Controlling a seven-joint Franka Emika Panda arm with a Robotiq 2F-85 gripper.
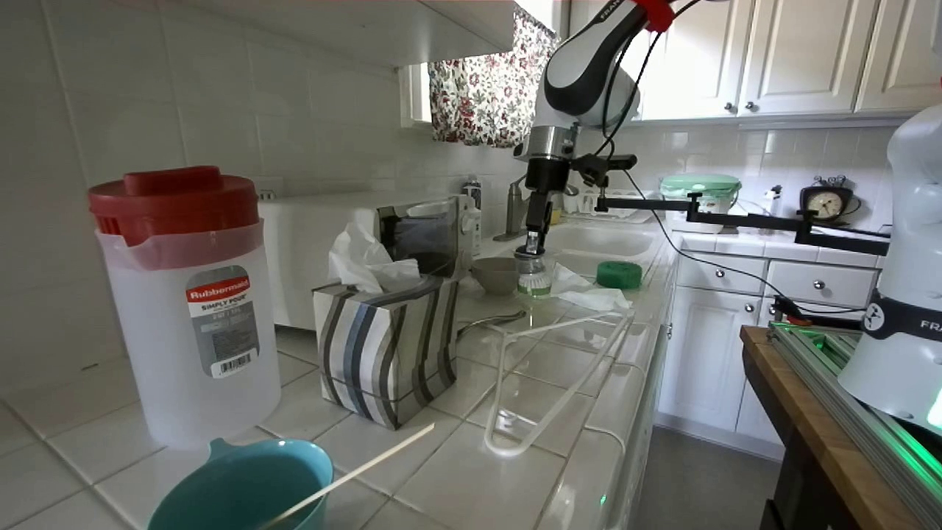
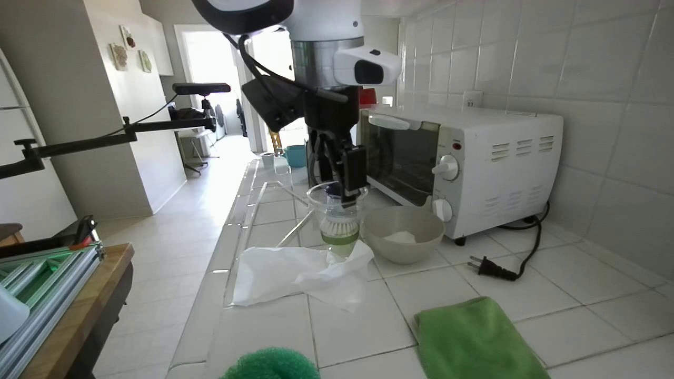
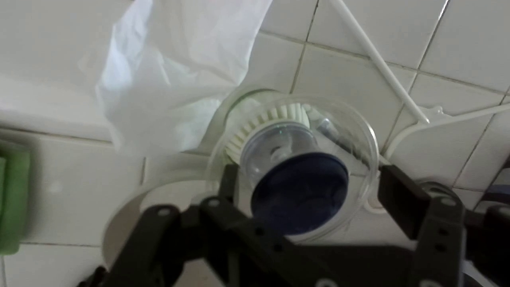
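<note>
One brush (image 3: pixel 279 145) sits unlifted in a clear cup (image 3: pixel 370 137), mid-frame; the gripper (image 3: pixel 308 179), spread wide, straddles its dark knob (image 3: pixel 301 195), apparently holding nothing.

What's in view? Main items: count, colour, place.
Cup: one, clear, on counter
Brush-like object: one, dark-topped, inside cup
Bowl: one, grey-beige, beside cup
Paper: one, white, beside cup
Hanger-like frame: one, white, on counter
Scrubber: one, green, on counter
Cloth: one, green, on counter
Toaster oven: one, white, by wall
Tissue box: one, striped, near toaster oven
Pitcher: one, translucent, red-lidded, beside tissue box
Container: one, teal, near pitcher
Stick: one, pale, over container's rim
Gripper: one, black, jaws apart at cup's rim
Arm: one, white and black, above counter
</note>
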